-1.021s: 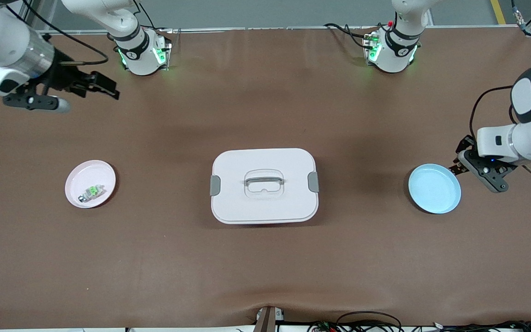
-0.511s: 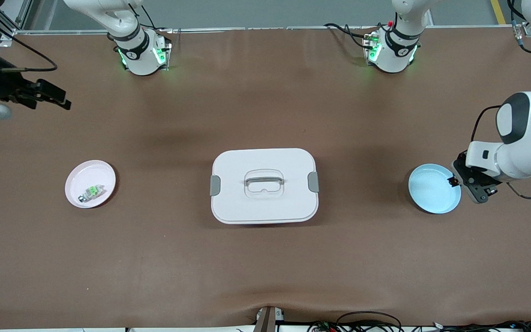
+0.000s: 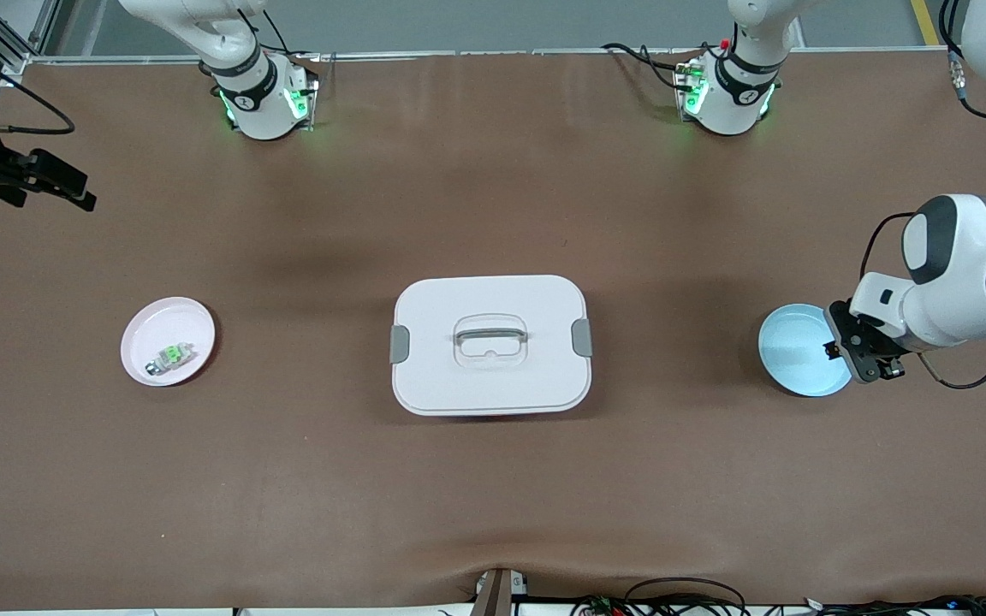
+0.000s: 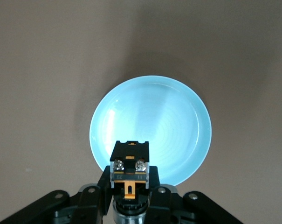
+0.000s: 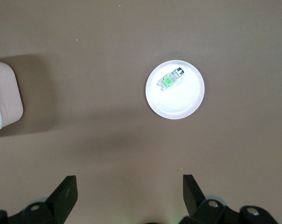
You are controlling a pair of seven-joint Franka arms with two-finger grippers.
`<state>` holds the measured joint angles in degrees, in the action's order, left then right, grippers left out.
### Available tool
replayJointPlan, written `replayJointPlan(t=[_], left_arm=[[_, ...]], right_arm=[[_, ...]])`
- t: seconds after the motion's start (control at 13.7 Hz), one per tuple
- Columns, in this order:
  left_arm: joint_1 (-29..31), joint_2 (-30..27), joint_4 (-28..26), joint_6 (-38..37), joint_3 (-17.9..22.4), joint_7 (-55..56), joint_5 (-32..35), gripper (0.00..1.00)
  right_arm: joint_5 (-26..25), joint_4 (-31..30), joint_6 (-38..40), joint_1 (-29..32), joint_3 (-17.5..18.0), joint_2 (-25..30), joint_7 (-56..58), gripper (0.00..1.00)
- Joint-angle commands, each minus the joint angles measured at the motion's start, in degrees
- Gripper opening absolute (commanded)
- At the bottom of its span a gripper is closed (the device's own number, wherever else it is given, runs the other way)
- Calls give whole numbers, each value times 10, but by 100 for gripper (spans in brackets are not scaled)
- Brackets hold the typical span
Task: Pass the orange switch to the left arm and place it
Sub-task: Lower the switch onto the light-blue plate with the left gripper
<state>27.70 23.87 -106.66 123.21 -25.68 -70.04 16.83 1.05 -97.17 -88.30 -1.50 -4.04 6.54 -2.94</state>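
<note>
The orange switch (image 4: 130, 163), a small black block with orange parts, sits between the fingers of my left gripper (image 4: 130, 181), which is shut on it. In the front view, the left gripper (image 3: 842, 347) hangs over the edge of the light blue plate (image 3: 797, 351) at the left arm's end of the table. That blue plate (image 4: 150, 116) is bare. My right gripper (image 3: 72, 186) is open and holds nothing, up over the table edge at the right arm's end. The white box (image 3: 490, 376) with grey clips stands mid-table between the two plates.
A pink plate (image 3: 176, 321) at the right arm's end holds a green-and-clear switch (image 3: 170, 357). In the right wrist view the same pink plate (image 5: 178, 102) and green switch (image 5: 168, 79) lie ahead of the right gripper (image 5: 129, 186); a corner of the box (image 5: 4, 98) shows too.
The left gripper has swung with the orange switch from beside the blue plate to over its rim. The right gripper has drawn back toward the table edge at its own end.
</note>
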Motion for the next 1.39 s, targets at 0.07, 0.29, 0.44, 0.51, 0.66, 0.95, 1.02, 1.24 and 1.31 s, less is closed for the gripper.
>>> replayJointPlan(t=[0.07,0.29,0.44,0.51,0.66,0.95,1.02,1.24,1.31], left_arm=[[18,22,-4,19,-5,-31,16,0],[17,48,-5,19,-6,-52,35,0],[16,60,-15,41,-6,-52,50,0],[15,62,-25,58,-5,-52,50,0],[15,70,-28,64,-5,-53,51,0],[13,87,-29,65,-6,-53,75,0],[14,92,-29,65,-6,-53,84,0],[14,97,-36,65,-5,-52,97,0],[14,96,-36,64,-5,-52,97,14]], right_arm=[[-8,33,16,21,9,-15,0,100],[-5,33,16,22,9,-15,-3,100],[-3,33,16,23,9,-15,-3,100],[-3,33,16,24,9,-15,-2,100],[1,37,17,37,11,-15,0,100],[1,38,17,50,16,-15,2,100],[1,39,17,61,24,-15,2,100],[1,43,17,76,40,-15,2,100],[1,43,16,74,40,-15,2,100]])
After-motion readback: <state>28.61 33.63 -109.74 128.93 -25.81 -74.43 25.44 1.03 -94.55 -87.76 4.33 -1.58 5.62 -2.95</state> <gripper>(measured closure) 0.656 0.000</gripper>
